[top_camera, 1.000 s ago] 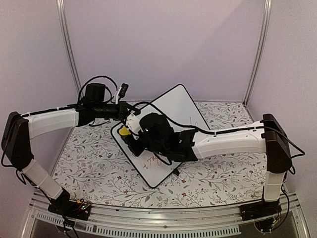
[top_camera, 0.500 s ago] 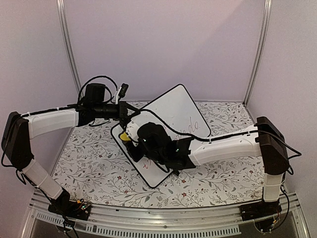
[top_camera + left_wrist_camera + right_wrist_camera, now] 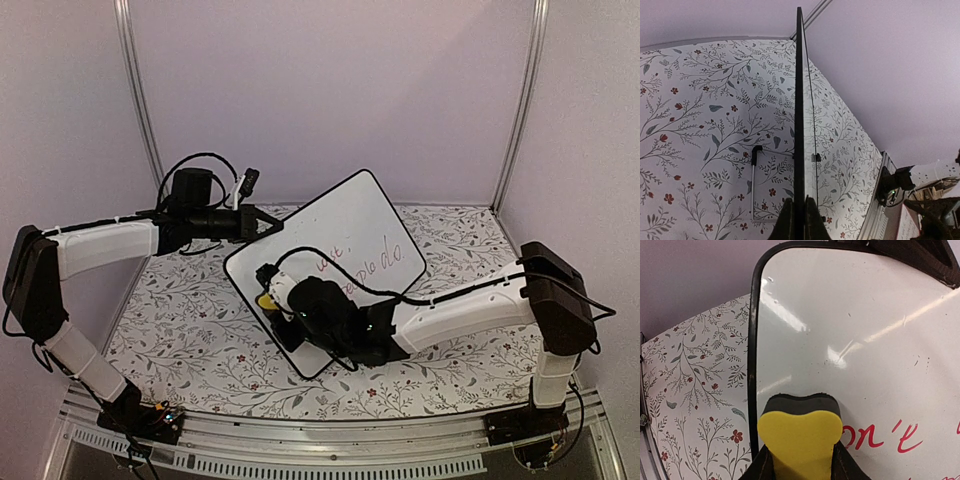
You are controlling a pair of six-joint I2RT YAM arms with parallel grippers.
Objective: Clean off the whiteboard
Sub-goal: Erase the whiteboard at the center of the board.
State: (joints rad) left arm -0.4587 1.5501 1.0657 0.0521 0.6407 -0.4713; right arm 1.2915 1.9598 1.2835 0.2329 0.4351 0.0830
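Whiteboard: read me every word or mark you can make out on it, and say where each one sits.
"on't": red marker on the whiteboard, right wrist view; whatever comes before it is hidden behind the yellow eraser.
"ple do.": red marker, top view, toward the board's right corner; small, so not certain.
Short red word just left of that: too small to read.
No labels, brands or numbers can be read.
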